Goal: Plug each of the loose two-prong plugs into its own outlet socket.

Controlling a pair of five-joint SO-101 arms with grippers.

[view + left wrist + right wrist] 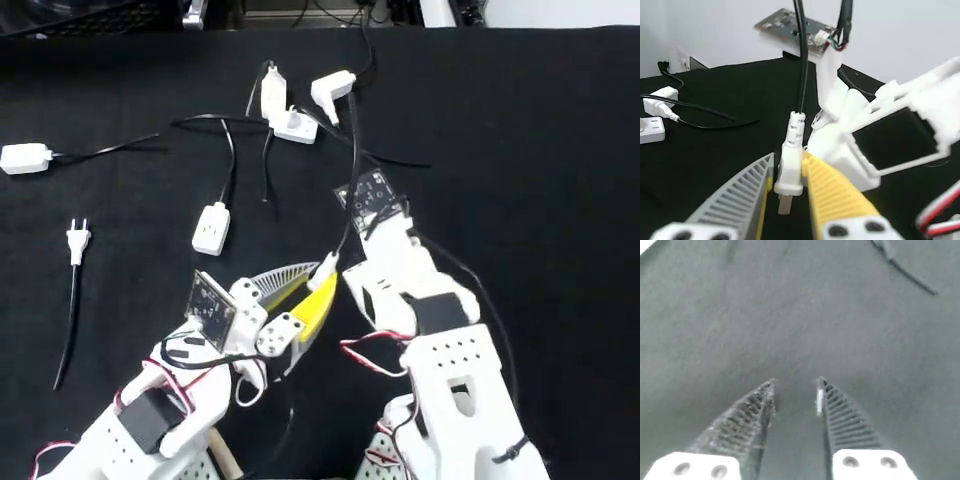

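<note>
Plugs and sockets lie spread over the black table (520,120) in the high view. A loose plug (78,238) sits well to the left with its lead trailing toward the arms, and an outlet socket (211,228) lies between it and the arms. A cluster of white sockets and plugs (295,118) sits farther back. The left gripper (315,285) is near the table's middle, clamped on a white plug (327,264) whose black cable (353,150) runs off toward that cluster. The right arm (400,280) stands just beside it, close enough that the two look set up to work on the same plug. The left wrist view shows the hold plainly. The grey and yellow fingers of the left gripper (788,172) press the white plug (796,130) from both sides. The cable (801,60) leaves upward, and a short stub shows at the lower end. That stub is probably a prong, which would mean the mating end is left exposed below the grip. The right arm (890,140) sits just beside the plug. In the right wrist view the right gripper (796,385) has its jaws apart with nothing between them, over bare cloth, which would suit taking the plug by its body for a regrip.
</note>
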